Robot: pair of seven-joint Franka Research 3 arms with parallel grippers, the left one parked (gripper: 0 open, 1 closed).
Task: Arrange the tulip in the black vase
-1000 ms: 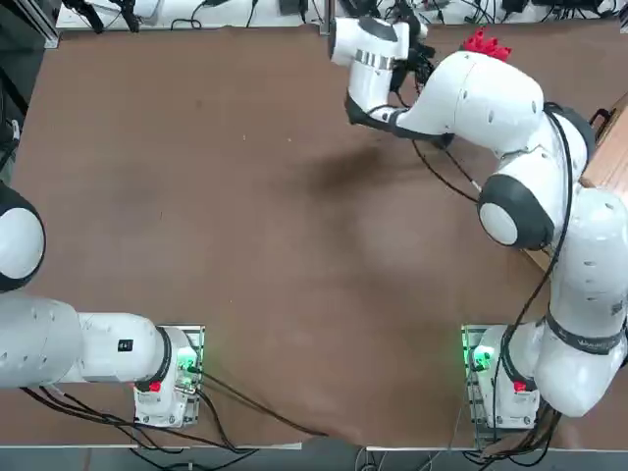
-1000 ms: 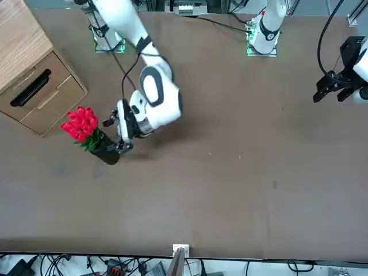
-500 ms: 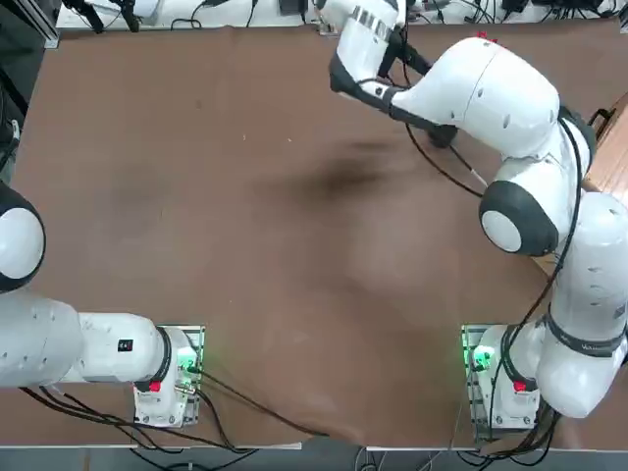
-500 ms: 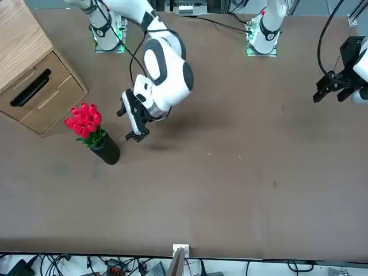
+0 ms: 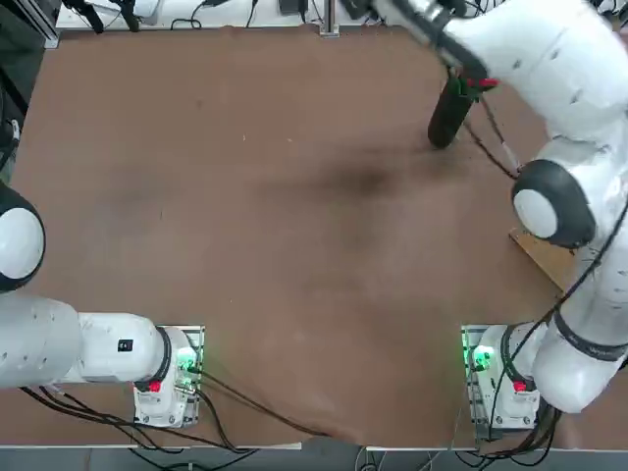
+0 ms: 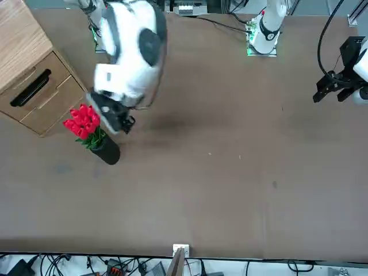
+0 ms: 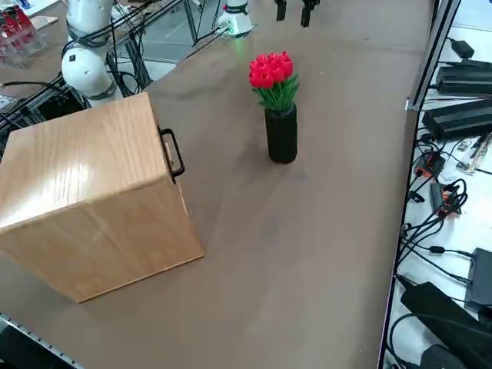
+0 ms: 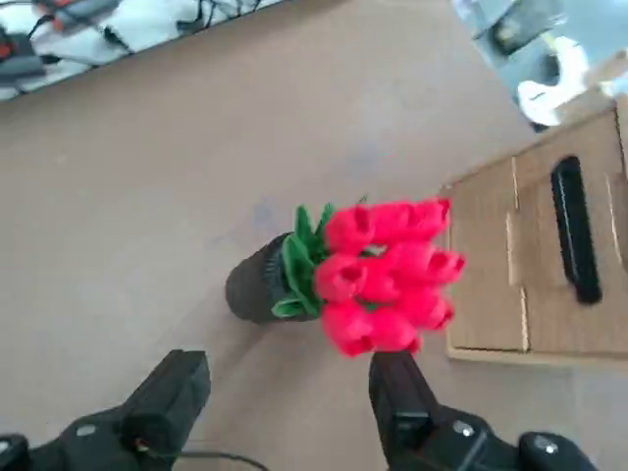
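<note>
The tulip (image 7: 270,71), a bunch of red blooms with green leaves, stands upright in the black vase (image 7: 281,135) near the far right of the table. In the front view the tulip (image 6: 84,121) rises from the vase (image 6: 107,153), and my right gripper (image 6: 119,122) hangs above and just beside them. In the right wrist view my gripper (image 8: 285,392) is open with nothing between its fingers. It looks down on the blooms (image 8: 388,277) and the vase (image 8: 257,287) below. In the top view my arm covers most of the tulip (image 5: 488,84), and the vase (image 5: 449,113) shows under it.
A wooden cabinet (image 7: 92,200) with a black drawer handle (image 7: 172,152) stands on the table close to the vase, also in the front view as the cabinet (image 6: 29,69). Cables and power bricks (image 7: 461,115) lie beyond the table's far edge.
My right gripper has left the vase's side and risen well above the table, over the vase and tulip. The tulip and vase have stayed in place.
</note>
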